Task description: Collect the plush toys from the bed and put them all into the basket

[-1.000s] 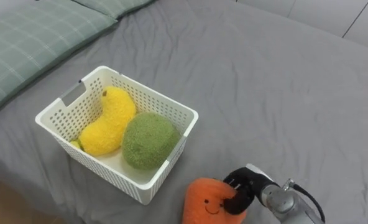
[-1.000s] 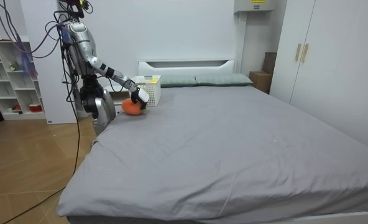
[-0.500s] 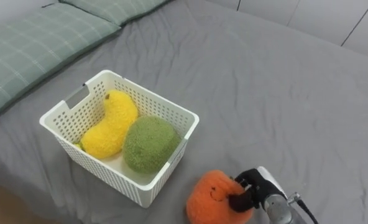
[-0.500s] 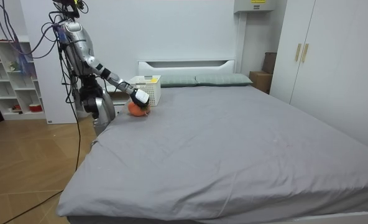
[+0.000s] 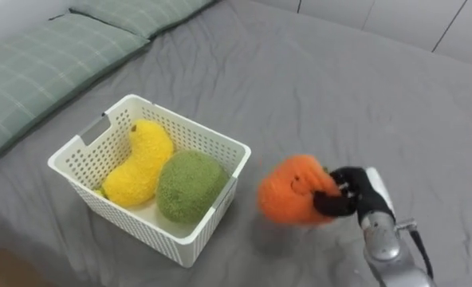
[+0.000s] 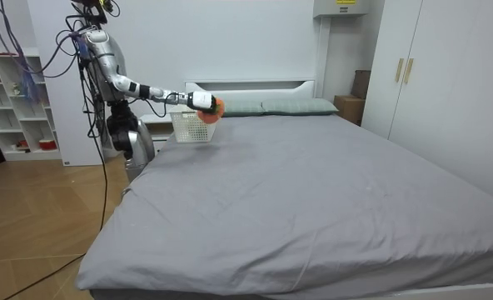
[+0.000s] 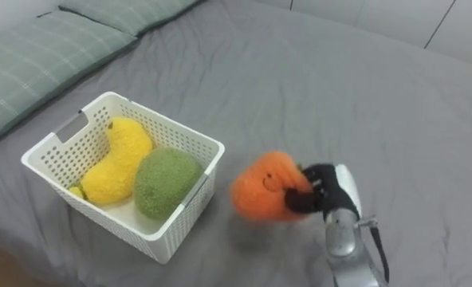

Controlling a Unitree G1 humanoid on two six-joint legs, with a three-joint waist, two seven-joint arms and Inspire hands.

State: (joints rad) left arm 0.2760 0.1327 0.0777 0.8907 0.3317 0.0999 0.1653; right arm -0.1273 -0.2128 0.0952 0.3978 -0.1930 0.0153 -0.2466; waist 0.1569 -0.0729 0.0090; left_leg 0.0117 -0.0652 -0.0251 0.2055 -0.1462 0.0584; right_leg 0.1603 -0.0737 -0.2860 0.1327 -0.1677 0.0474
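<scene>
Grey bed (image 5: 355,88) being cleared | orange toy (image 5: 292,190) being held clamped in right hand (image 5: 354,194) | next, likely: release over white basket (image 5: 190,123) left of hand

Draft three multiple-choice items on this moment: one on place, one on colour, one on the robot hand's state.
1. Where is the orange toy relative to the basket? A inside it; B beside it, held above the bed; C under it.
2. What colour is the basket? A white; B blue; C black.
3. What is the right robot hand doing? A hanging open; B gripping the orange toy; C pressing the bed.
Answers: 1 B, it hangs beside the rim; 2 A, its walls are white; 3 B, it curls round the toy.
</scene>
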